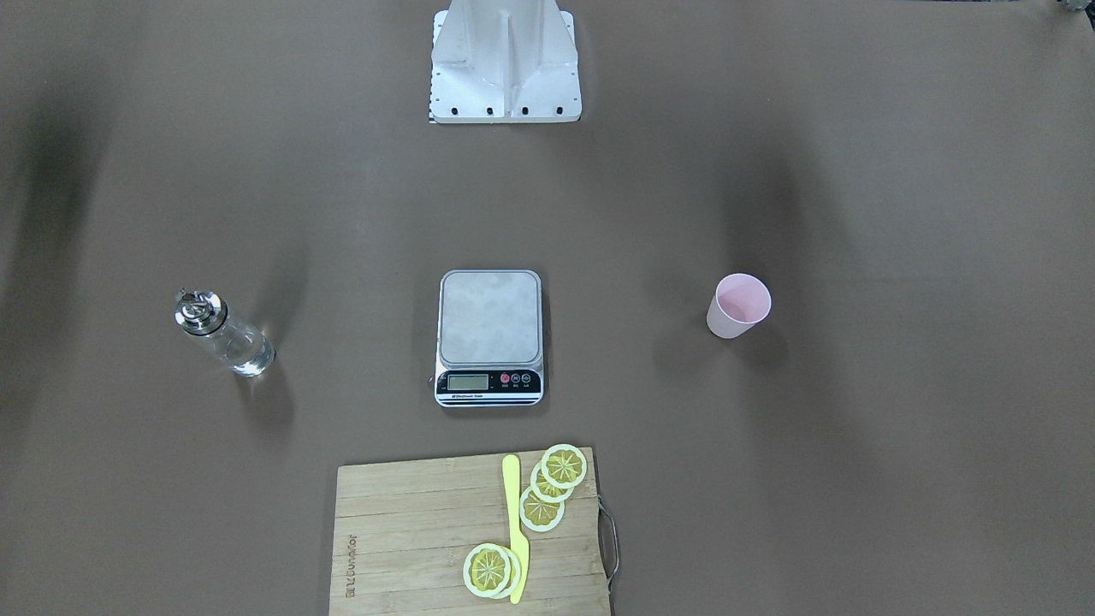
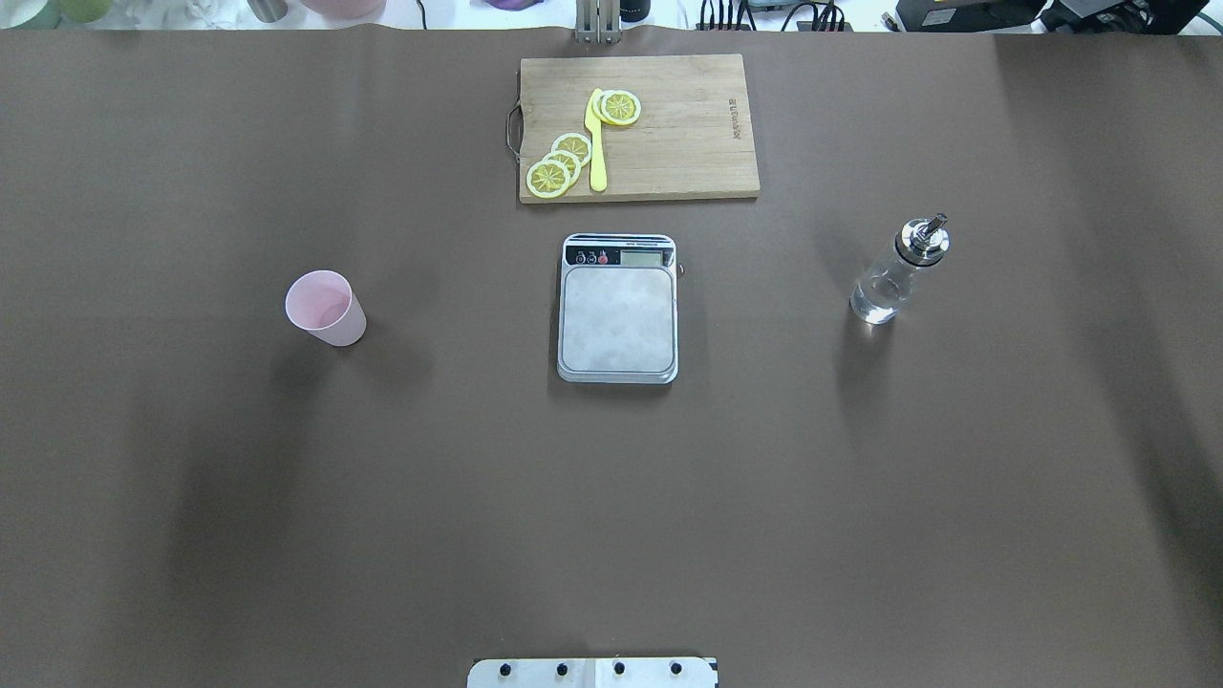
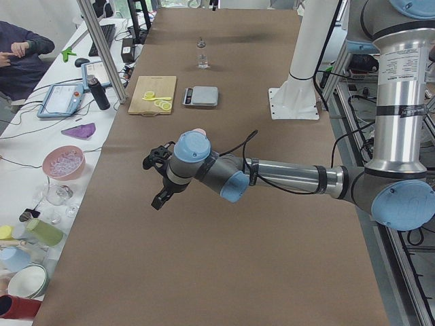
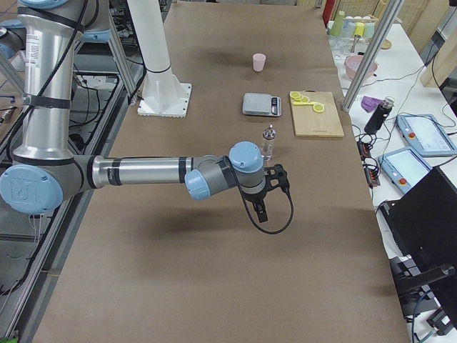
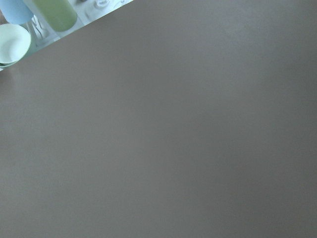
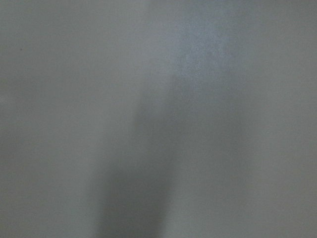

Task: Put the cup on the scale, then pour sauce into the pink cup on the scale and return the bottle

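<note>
The pale pink cup (image 2: pixel 325 308) stands upright on the brown table, on my left side, well apart from the scale; it also shows in the front view (image 1: pixel 738 305). The scale (image 2: pixel 618 308) sits mid-table with a bare steel platform (image 1: pixel 490 316). The clear glass bottle (image 2: pixel 898 272) with a silver spout and colourless sauce stands on my right side (image 1: pixel 224 334). My left gripper (image 3: pixel 155 180) hovers above the table near the cup. My right gripper (image 4: pixel 273 194) hovers near the bottle (image 4: pixel 269 141). They show only in the side views, so I cannot tell whether they are open or shut.
A wooden cutting board (image 2: pixel 638 127) with lemon slices (image 2: pixel 559 164) and a yellow knife (image 2: pixel 597 143) lies just beyond the scale. The robot's white base (image 1: pixel 505 64) stands at the table's near edge. Bowls and cups (image 3: pixel 62 161) crowd a side table past my left.
</note>
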